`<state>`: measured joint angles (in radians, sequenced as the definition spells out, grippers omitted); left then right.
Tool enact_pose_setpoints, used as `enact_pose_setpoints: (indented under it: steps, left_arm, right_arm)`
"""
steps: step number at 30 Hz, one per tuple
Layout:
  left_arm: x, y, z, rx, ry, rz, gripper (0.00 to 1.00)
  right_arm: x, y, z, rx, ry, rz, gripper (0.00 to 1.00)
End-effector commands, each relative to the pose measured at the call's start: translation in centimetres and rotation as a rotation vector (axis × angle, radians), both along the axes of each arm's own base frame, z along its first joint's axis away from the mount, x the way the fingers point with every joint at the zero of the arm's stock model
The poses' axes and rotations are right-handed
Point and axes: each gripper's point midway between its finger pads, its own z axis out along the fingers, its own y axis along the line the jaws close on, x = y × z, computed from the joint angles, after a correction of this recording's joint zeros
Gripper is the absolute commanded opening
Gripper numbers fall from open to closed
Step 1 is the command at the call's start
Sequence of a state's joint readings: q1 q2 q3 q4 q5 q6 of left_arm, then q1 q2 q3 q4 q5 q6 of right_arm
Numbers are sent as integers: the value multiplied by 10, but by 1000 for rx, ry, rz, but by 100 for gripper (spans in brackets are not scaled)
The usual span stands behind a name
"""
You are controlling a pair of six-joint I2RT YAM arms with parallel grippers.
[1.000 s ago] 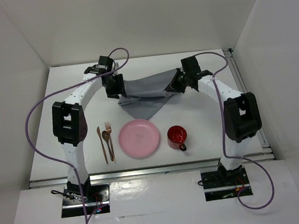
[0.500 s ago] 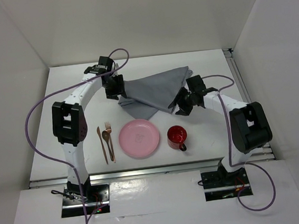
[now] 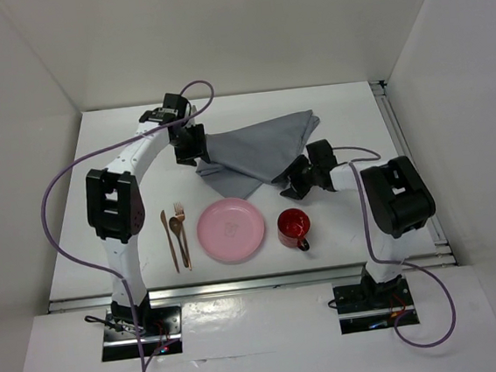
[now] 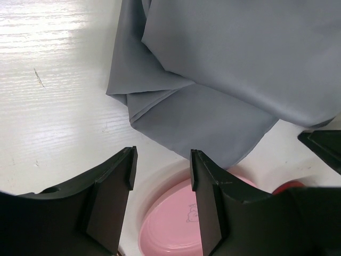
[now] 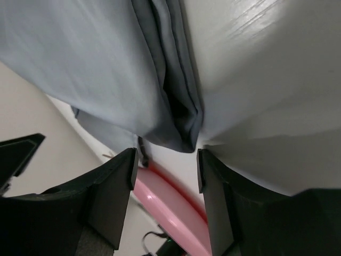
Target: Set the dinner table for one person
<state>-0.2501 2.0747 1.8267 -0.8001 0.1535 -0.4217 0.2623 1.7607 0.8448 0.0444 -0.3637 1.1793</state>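
Grey cloth (image 3: 258, 154) lies rumpled mid-worktop (image 3: 337, 107), long axis roughly left-right, behind pink plate (image 3: 231, 229). Left fingers (image 4: 114, 197) apart, empty, off its left end. Right fingers (image 5: 114, 192) apart, empty, at its near-right fold, looks closer.

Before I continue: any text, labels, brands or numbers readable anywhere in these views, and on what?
No readable text in any view.
pink plate: a faint outlined mark at its centre, too faint to read.
red mug, cutlery, grey cloth: no markings visible.
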Motion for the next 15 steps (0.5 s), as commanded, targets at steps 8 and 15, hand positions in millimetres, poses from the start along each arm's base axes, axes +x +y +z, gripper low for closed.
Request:
enact_pose_setpoints:
  steps: [8, 15]
  left_arm:
    - [3, 1, 28, -12, -60, 0, 61]
    - [1, 2, 24, -6, -54, -8, 60]
  right_arm:
    - [24, -6, -24, -20, 23, -193, 55]
    - [32, -11, -29, -44, 63, -317, 47]
